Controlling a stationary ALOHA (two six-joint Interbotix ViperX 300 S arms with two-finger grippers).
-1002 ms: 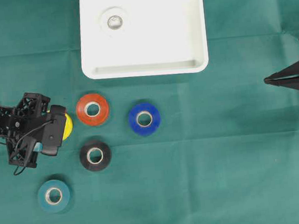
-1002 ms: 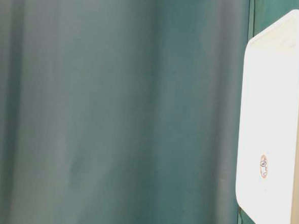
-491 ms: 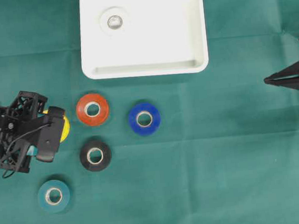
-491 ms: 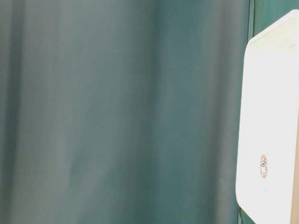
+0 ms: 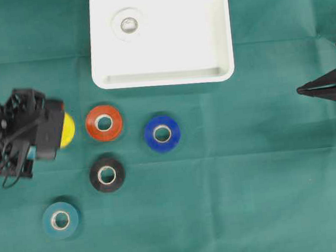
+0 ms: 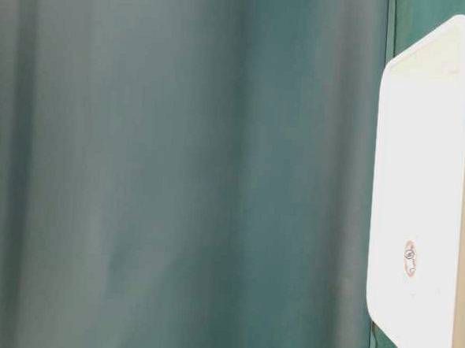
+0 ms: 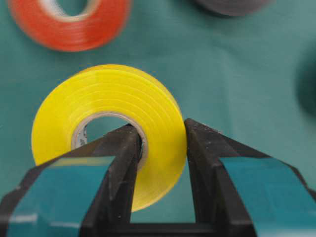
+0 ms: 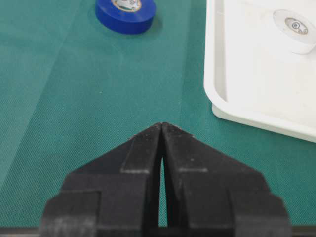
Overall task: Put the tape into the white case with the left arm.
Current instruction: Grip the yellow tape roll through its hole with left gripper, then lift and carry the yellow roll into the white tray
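My left gripper (image 7: 160, 129) is shut on a yellow tape roll (image 7: 113, 98), one finger inside its core and the other on its outer wall. Overhead, the yellow tape (image 5: 66, 129) peeks out from under the left gripper (image 5: 58, 129) at the far left, tilted and lifted off the cloth. The white case (image 5: 163, 73) lies at the top centre, with a white tape roll (image 5: 128, 25) inside it. My right gripper (image 5: 300, 91) rests shut at the right edge, holding nothing.
Red tape (image 5: 103, 123), blue tape (image 5: 162, 133), black tape (image 5: 106, 175) and teal tape (image 5: 61, 219) lie flat on the green cloth below the case in the overhead view. The table-level view shows only the case's side (image 6: 421, 193) against green.
The left gripper has moved up with the yellow tape. The right arm has not moved.
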